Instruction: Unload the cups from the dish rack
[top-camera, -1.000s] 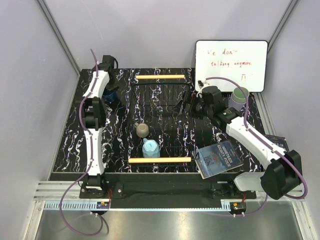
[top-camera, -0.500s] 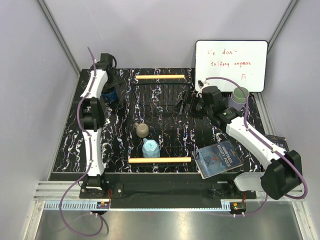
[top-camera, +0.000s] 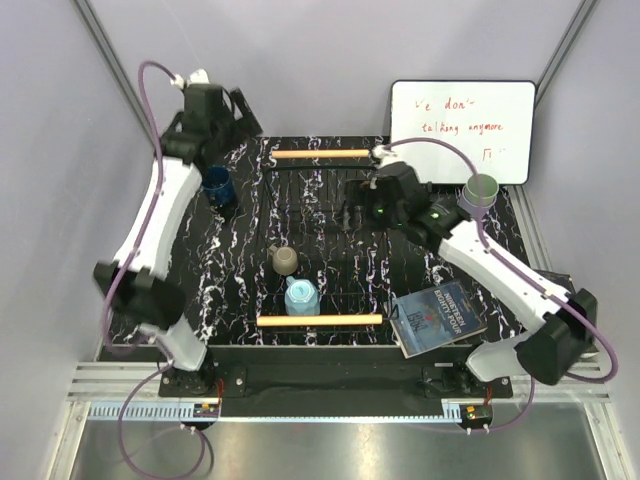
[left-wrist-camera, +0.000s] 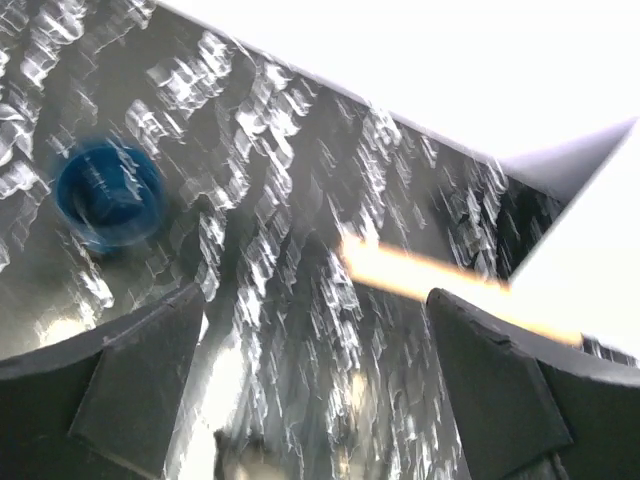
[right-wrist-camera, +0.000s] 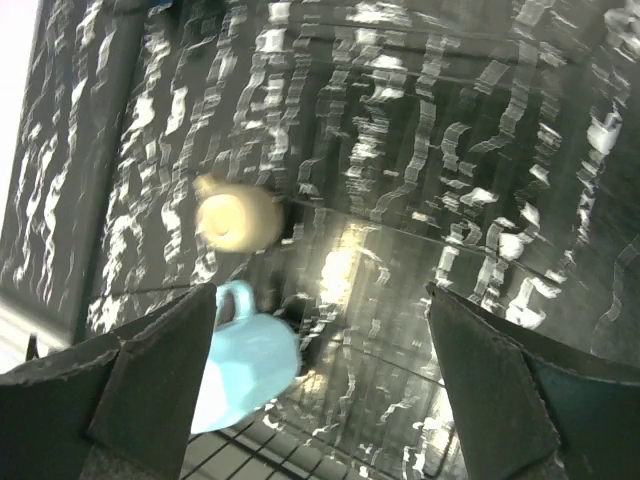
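The dish rack (top-camera: 321, 320) lies mid-table with a wooden bar at each end. Inside it sit a beige mug (top-camera: 285, 260) and a light blue mug (top-camera: 301, 296). A dark navy cup (top-camera: 218, 186) stands on the table left of the rack. A lavender tumbler (top-camera: 480, 192) with green inside stands to the right of it. My left gripper (top-camera: 238, 122) hangs open, high above the back left corner; its view shows the navy cup (left-wrist-camera: 108, 192) below. My right gripper (top-camera: 352, 205) is open and empty over the rack, with the beige mug (right-wrist-camera: 238, 215) and blue mug (right-wrist-camera: 245, 370) beneath.
A white whiteboard (top-camera: 462, 130) leans at the back right. A dark blue book (top-camera: 437, 317) lies by the rack's near right corner. Grey walls close in on both sides. The rack's far wooden bar (left-wrist-camera: 430, 280) appears blurred in the left wrist view.
My left gripper opened, let go of the navy cup on the table and rose up and back. My right gripper stayed over the rack.
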